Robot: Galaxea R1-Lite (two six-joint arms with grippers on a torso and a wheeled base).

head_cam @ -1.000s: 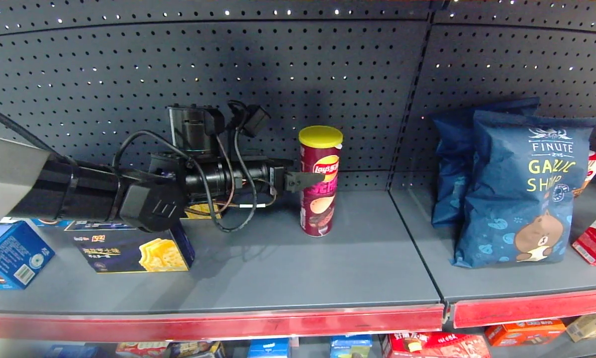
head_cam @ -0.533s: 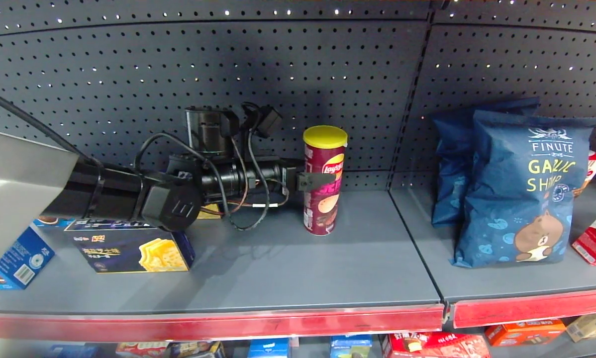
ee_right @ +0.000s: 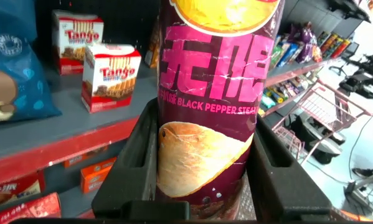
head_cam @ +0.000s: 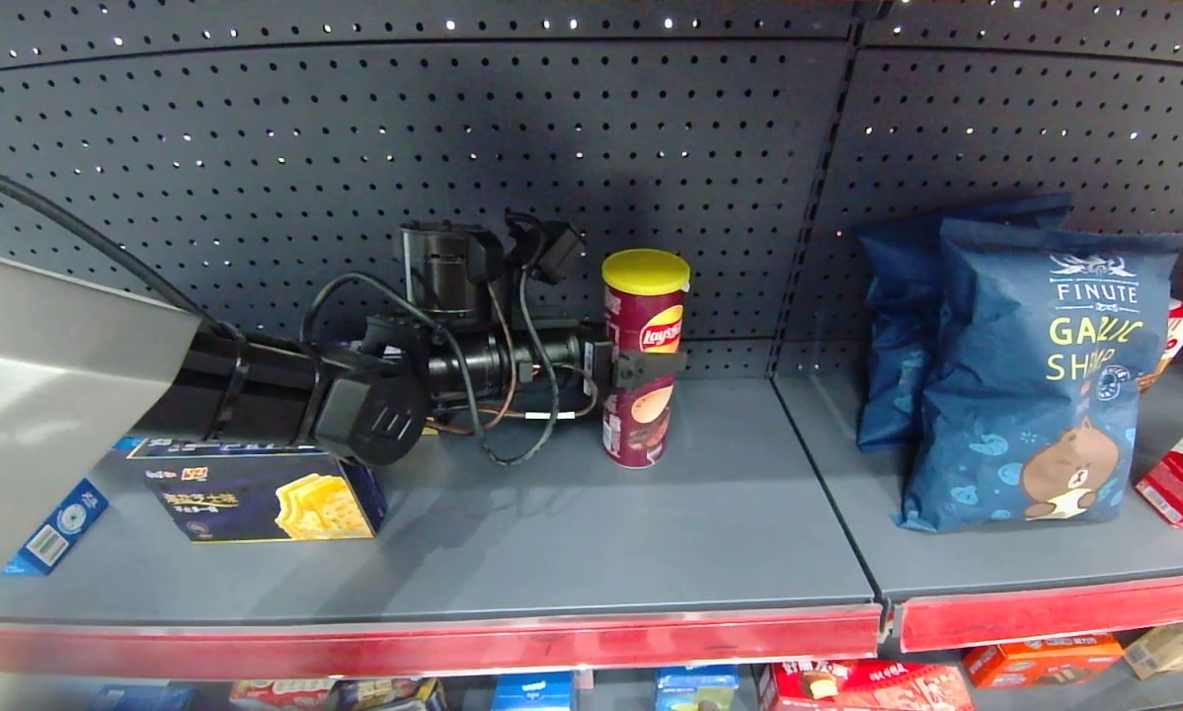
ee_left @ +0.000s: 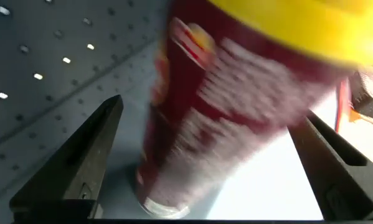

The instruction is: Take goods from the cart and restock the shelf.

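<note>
Can stands upright between left tool's spread fingers.

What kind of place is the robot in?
Most likely a shop, such as a supermarket. A long shelf holds snacks for sale: a chip can, blue snack bags and a cracker box. A pink shopping cart stands in the aisle.

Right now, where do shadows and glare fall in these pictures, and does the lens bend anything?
Head view: the left arm shadows the shelf; its red edge bows, a lens effect. Left wrist view: white glare beside the chip can. Right wrist view: mild sheen on the held can.
</note>
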